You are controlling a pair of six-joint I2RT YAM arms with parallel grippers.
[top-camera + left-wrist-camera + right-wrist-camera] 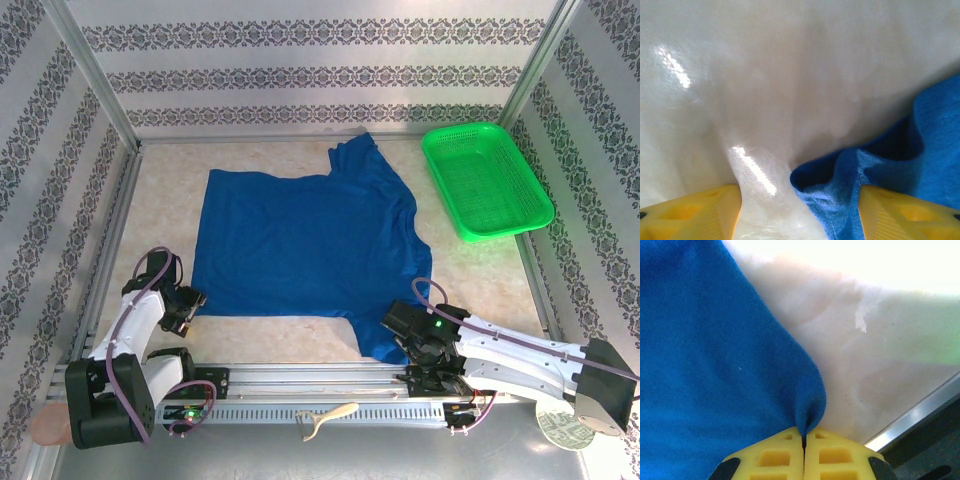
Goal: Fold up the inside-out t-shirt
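The top view looks steeply down from above and behind the arm bases (110, 400) at its lower edge, taking in the whole bench (160, 200). Each wrist view sits very near the bench, facing past its own yellow fingers (685, 215) at the t-shirt (300, 240) edge, shared with the top view.

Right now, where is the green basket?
In the top view, the basket sits at the far right corner of the table, just right of the shirt.
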